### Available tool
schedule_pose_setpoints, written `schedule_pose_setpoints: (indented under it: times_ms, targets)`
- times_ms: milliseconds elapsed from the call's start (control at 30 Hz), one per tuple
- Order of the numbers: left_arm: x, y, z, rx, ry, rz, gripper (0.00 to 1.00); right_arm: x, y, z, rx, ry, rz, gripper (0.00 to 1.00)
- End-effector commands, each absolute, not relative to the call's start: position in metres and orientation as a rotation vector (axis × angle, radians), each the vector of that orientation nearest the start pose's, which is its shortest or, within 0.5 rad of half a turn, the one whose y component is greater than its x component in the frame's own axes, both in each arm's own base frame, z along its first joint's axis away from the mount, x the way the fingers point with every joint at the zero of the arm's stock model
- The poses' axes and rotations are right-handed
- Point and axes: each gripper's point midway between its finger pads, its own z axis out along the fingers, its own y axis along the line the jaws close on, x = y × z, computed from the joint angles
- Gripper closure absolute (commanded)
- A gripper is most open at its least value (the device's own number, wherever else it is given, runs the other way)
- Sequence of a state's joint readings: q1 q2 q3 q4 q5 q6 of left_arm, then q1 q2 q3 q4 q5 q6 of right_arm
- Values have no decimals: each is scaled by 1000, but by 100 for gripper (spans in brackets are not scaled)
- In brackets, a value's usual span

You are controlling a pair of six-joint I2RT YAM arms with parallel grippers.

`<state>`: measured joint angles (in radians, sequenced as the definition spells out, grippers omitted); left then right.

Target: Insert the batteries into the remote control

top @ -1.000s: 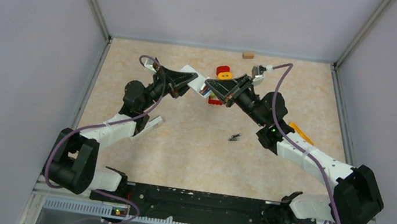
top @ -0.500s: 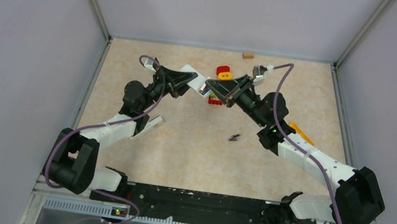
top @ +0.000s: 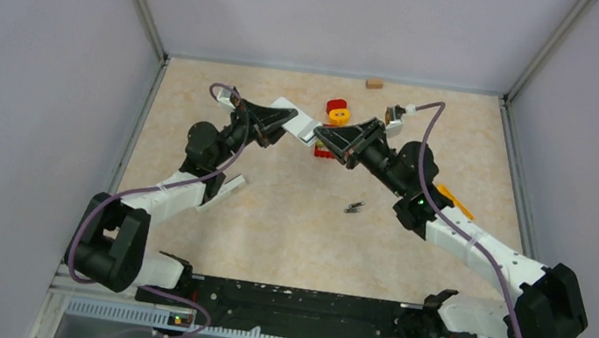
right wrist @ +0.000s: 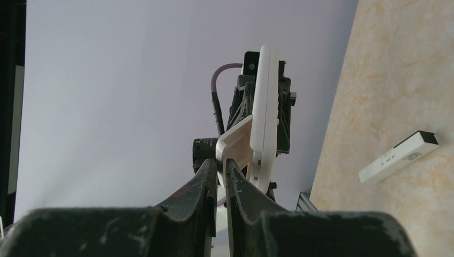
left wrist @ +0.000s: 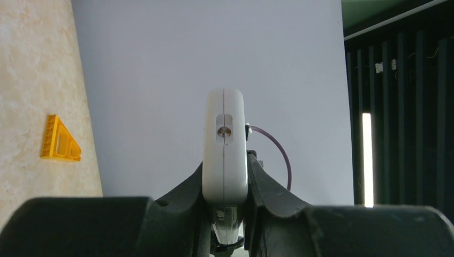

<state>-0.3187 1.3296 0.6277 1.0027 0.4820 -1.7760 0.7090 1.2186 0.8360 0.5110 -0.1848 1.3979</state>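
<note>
My left gripper [top: 285, 118] is shut on the white remote control [top: 304, 122] and holds it in the air over the far middle of the table. In the left wrist view the remote [left wrist: 225, 134] stands end-on between the jaws. My right gripper [top: 322, 143] meets it from the right. In the right wrist view the remote [right wrist: 266, 107] shows edge-on with its cream cover [right wrist: 235, 143] tilted off its back. The right gripper [right wrist: 221, 162] has its jaws a narrow slit apart, with the cover's edge at the tips. The batteries [top: 353, 207] lie on the table nearer the arms.
A red and yellow object [top: 338, 111] stands behind the grippers. A tan block [top: 373, 82] sits by the back wall. An orange triangle [top: 453, 199] lies under the right arm. A slim white bar [top: 227, 185] lies by the left arm.
The right arm has shifted a little to the right and its jaws have parted slightly. The left arm and the remote have stayed put.
</note>
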Motion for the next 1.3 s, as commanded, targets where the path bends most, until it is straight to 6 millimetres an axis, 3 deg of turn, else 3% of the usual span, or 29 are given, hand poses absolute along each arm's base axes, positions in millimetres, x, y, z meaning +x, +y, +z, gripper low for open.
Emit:
schedule_pose_setpoints:
  times_ms: [0,200,600,767,833,967,1167,1267]
  targets:
    - [314,-230,361,-503,1402,-2046,100,263,327,337,446,1753,1783,87]
    - [316,-230,357,-510,1416,-2029,100,263,325,335,459,1766,1767,84]
    - [319,-231,349,-520,1445,-1986,100,255,313,346,462,1751,1750,65]
    - [321,-232,345,-525,1457,-1980,100,249,309,348,455,1754,1747,49]
    - [320,-232,344,-525,1459,-1976,100,249,309,343,452,1772,1732,36]
    - [320,-232,343,-517,1466,-1972,100,252,312,338,431,1783,1705,27]
    - [313,-234,344,-480,1483,-1971,100,264,329,335,380,1818,1697,26]
    - [310,-234,342,-469,1492,-1967,100,269,334,334,369,1823,1690,38]
